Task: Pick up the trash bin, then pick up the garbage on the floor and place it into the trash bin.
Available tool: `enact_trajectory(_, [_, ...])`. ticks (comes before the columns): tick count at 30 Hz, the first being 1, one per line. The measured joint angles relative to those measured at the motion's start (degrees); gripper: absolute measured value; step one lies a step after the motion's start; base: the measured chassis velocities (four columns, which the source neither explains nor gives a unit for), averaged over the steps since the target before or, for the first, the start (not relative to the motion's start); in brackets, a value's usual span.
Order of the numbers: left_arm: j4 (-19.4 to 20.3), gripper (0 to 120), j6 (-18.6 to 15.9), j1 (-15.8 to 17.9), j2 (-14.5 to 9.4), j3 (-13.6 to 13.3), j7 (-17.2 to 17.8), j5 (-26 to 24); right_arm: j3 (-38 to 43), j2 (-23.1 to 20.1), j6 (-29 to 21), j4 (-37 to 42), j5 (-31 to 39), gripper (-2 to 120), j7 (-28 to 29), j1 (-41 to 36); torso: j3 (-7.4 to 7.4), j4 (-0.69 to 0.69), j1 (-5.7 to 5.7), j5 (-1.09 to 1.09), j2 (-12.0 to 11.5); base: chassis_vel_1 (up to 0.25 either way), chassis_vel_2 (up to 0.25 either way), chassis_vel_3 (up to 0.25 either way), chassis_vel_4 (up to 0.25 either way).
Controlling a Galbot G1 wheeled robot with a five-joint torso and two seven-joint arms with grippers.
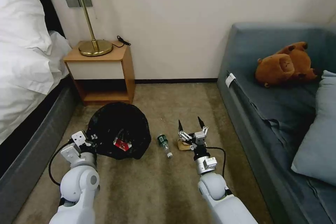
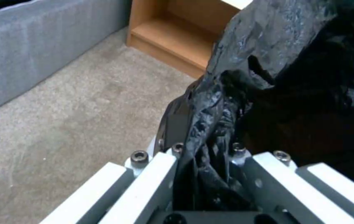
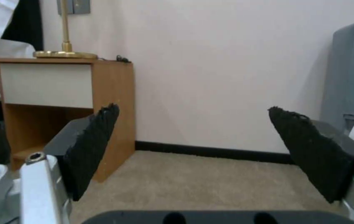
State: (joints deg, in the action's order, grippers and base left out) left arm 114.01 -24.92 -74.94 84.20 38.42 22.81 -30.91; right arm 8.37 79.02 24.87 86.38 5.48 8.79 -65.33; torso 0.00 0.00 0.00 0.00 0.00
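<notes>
On the beige carpet between bed and sofa, your left claw (image 1: 91,139) is clamped on the crinkled black liner at the near rim of the trash bin (image 1: 119,129), which tilts toward you with its mouth open. From the left wrist view you see the bag plastic (image 2: 210,130) bunched between the closed fingers. A red-and-white packet (image 1: 122,144) lies inside the bin's mouth. Your right claw (image 1: 192,125) hangs well above the floor with its black fingertips (image 3: 92,149) spread wide and nothing between them. Directly under that wrist sits the crumpled tan paper (image 1: 182,145). A small clear bottle with a green label (image 1: 163,144) lies on its side on the carpet between the bin and the right claw, touching neither. Behind the bin stands a wooden nightstand (image 1: 101,73) carrying a brass lamp (image 1: 91,24). A brown plush toy (image 1: 285,64) rests on the blue-grey sofa (image 1: 266,112).
</notes>
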Motion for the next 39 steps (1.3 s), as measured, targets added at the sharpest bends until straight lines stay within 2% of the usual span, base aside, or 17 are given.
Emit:
enact_trajectory(13, [0.0,1,0.32,-0.45,-0.09,0.75,-0.07,-0.33,0.19,0.35,0.3,-0.26,-0.12,91,-0.14,-0.01,0.0,0.0,0.0,0.0,0.0,-0.076,0.07,0.07,-0.072])
enact_trajectory(39, [0.08,1,0.44,-0.37,0.28,0.11,-0.09,0.02,1.72,0.12,0.59,-0.48,0.0,91,-0.2,0.84,0.0,0.0,0.0,0.0,0.0,-0.074,0.07,0.076,-0.071])
